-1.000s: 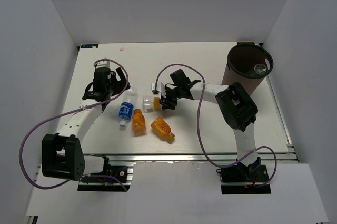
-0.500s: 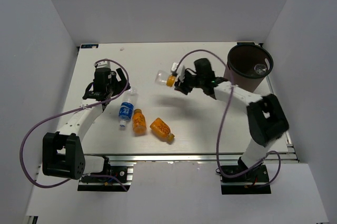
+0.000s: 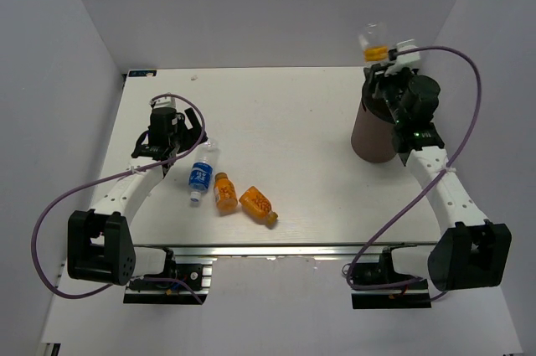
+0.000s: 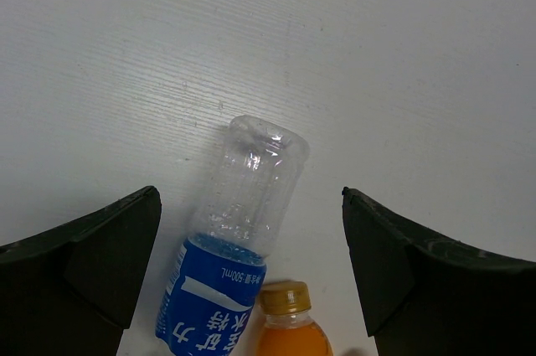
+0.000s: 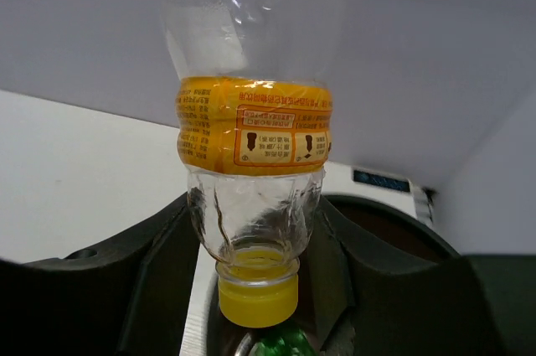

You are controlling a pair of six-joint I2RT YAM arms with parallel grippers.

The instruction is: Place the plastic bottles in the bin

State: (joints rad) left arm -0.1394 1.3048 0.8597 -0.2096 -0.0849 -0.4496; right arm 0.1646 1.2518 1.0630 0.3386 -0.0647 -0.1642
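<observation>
My right gripper (image 3: 381,67) is shut on a clear bottle with a yellow cap and an orange label (image 3: 373,40), held cap-down above the dark brown bin (image 3: 368,134). In the right wrist view the bottle (image 5: 251,147) sits between my fingers (image 5: 159,272) over the bin's rim (image 5: 394,214). My left gripper (image 3: 172,147) is open and low over the base end of the blue-label bottle (image 3: 199,173), which lies between the jaws (image 4: 243,230). Two orange bottles (image 3: 223,193) (image 3: 257,203) lie next to it, and one cap (image 4: 285,297) shows in the left wrist view.
The bin stands at the table's far right, partly covered by my right arm. White walls enclose the table on three sides. A purple cable loops from each arm. Something green shows inside the bin below the cap.
My right arm has lifted the yellow-capped bottle from the middle of the table and swung it right to above the bin. The left arm has not moved.
</observation>
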